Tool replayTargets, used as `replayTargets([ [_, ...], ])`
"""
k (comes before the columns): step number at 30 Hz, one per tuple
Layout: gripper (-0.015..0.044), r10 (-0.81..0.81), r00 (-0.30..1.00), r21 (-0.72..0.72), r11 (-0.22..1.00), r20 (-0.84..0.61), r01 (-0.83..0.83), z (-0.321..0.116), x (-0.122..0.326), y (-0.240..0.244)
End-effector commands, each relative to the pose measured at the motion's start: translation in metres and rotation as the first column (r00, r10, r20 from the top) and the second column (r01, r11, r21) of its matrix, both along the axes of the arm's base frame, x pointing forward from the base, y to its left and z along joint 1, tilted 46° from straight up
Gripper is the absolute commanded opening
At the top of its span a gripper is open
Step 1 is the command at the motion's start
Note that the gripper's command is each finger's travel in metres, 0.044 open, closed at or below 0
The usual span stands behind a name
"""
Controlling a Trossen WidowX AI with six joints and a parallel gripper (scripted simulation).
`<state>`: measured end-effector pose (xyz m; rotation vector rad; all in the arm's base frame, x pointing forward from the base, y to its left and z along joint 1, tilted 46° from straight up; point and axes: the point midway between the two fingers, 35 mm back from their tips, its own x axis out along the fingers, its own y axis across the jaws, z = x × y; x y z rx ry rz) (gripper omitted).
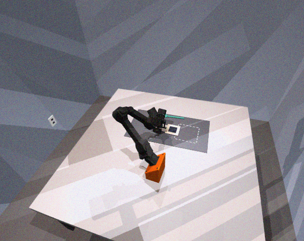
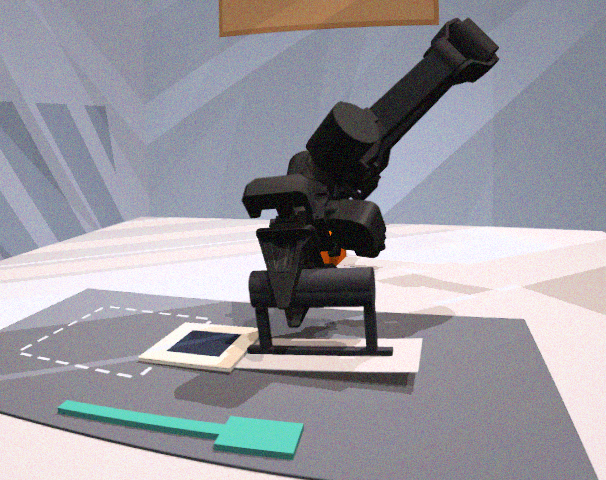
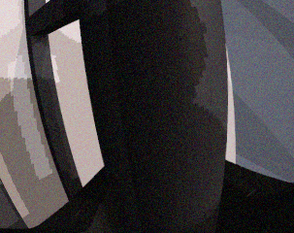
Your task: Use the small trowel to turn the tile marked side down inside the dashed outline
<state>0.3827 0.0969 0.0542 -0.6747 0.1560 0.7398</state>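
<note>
The tile (image 1: 172,129) (image 2: 200,345) is cream with a dark blue square on top. It lies flat on the grey mat (image 1: 198,145) (image 2: 474,403), partly inside the dashed outline (image 1: 198,134) (image 2: 102,370). My gripper (image 1: 158,127) (image 2: 288,294) is shut on the trowel's black bar handle (image 2: 334,289) (image 3: 153,123). The trowel's white blade (image 2: 339,363) is held just above the mat, with its edge at the tile's side. The wrist view is almost filled by the handle.
A green flat spatula-shaped tool (image 1: 174,117) (image 2: 256,435) lies on the mat's edge beside the outline. The arm's orange base (image 1: 156,168) stands on the white table (image 1: 95,181), on the near side of the mat.
</note>
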Motion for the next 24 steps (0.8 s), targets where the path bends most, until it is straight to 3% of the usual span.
replayTargets([
  [1,0.0,-0.021,1.0,-0.043,0.999,-0.002,0.021,0.002,0.001,-0.006],
  [6,0.0,-0.023,1.0,-0.1,0.995,0.003,0.024,0.01,0.001,-0.012],
  [24,0.0,-0.023,1.0,-0.104,0.994,0.004,0.024,0.015,0.004,-0.053],
])
